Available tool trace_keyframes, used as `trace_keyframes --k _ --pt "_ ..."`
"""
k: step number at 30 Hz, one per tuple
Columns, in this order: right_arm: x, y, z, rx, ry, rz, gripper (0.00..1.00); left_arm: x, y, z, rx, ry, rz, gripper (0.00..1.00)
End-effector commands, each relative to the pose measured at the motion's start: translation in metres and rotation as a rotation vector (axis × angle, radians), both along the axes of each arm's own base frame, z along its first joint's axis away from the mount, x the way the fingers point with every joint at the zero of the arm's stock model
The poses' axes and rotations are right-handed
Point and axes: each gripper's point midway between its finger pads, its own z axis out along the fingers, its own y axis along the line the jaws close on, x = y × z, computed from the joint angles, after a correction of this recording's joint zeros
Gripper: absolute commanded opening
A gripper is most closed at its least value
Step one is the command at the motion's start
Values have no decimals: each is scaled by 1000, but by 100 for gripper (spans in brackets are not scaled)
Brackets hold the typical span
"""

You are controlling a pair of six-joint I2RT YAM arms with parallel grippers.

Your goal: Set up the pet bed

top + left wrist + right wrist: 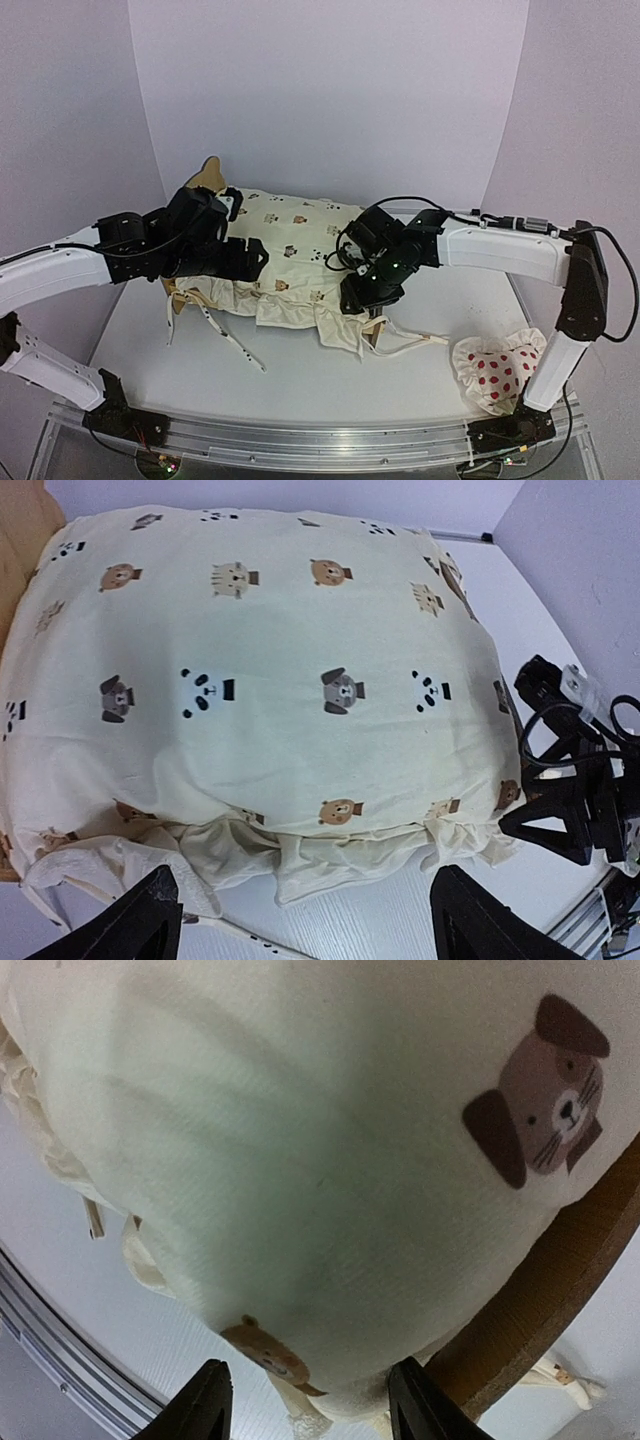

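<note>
Cream cover [290,235] drapes the pet bed [210,175], which sits just ahead of the spread fingers of the left gripper [305,880] and right gripper [308,1370]; neither holds anything. Each should pinch only the ruffled hem nearest its fingertips and tug it evenly down over the rail.

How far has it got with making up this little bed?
The cover already lies over the bed. In hand: both arms' open jaws hover at its edges, seemingly tidying. Left: the dotted pillow sits aside on the table.
</note>
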Motion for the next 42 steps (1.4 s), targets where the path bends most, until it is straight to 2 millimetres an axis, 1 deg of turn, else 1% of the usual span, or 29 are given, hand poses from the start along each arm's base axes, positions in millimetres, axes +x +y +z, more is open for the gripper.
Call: trace_keyframes --k 1,4,5,7,9,10,11,13,16,19,20,22,24,26,28,31,34,37,42 --pt "0 6 -16 -9 13 -4 51 0 -34 18 -71 -47 -100 85" --pt "-2 8 -21 -9 28 0 40 -5 -46 15 -94 -41 -151 83" --pt "-3 9 -23 -9 33 4 34 -7 -48 14 -98 -41 -166 83" --pt "-3 10 -23 -9 35 9 19 -10 -54 13 -109 -41 -196 81" --pt "-1 12 -18 1 25 14 5 -12 -60 11 -120 -45 -225 80" --pt "1 14 -13 12 15 18 2 -14 -62 11 -126 -44 -239 79" --pt "3 17 -6 26 1 22 0 -16 -65 10 -131 -44 -255 78" --pt "7 22 12 55 -29 32 0 -20 -71 10 -144 -44 -287 76" --pt "14 32 50 109 -86 55 0 -25 -78 11 -164 -51 -334 72" --pt "22 38 83 144 -147 73 0 -33 -85 11 -185 -58 -390 70" --pt "25 41 91 151 -164 79 0 -36 -87 12 -194 -62 -410 70" --pt "34 45 113 164 -212 82 0 -40 -90 12 -210 -71 -439 69" --pt "42 47 129 160 -255 83 0 -43 -91 11 -213 -80 -460 68" --pt "49 49 140 157 -292 83 0 -51 -96 10 -229 -75 -517 66" --pt "58 53 158 169 -342 78 0 -58 -100 5 -239 -71 -566 65" --pt "67 57 176 178 -395 79 0 -67 -107 -4 -255 -62 -626 63" --pt "76 59 191 179 -446 75 0 -70 -111 -14 -262 -54 -649 63" --pt "81 60 202 183 -485 78 0 -65 -113 -27 -254 -54 -627 63" --pt "86 61 218 195 -530 82 0 -49 -123 -43 -255 -84 -579 63"
